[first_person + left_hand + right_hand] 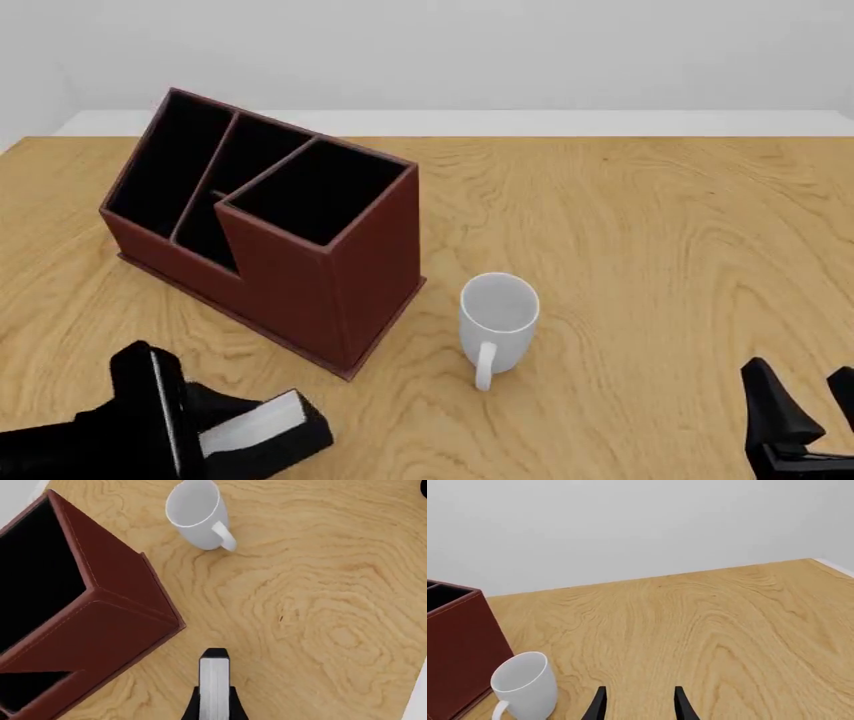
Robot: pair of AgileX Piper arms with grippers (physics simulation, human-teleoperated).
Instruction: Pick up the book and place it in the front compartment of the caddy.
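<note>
- A pale wood-grain table fills the scene, with a plain light wall behind it in the front view.
- On the left half of the table stands the caddy, reddish-brown with a slanted top and a black inside: two narrow slots to the rear and a larger square bin at its near end.
- All three openings look dark; nothing can be made out inside them.
- Just to the right of the caddy, standing apart from it, is a white mug, upright, its handle pointing toward the camera.
- Down in the front view's lower left, the left gripper is low and near the table's front edge, short of the caddy's near corner.
- And there's the book: black covers, white page block showing, clamped between the left fingers.
- The left wrist view confirms it, with the book's page edge sticking out between the black fingers, the caddy just beside it and the mug farther off.
- The right gripper sits at the lower right, well apart from the mug.
- Its two fingers stand spread with bare table between them, holding nothing, as the right wrist view shows.
</note>
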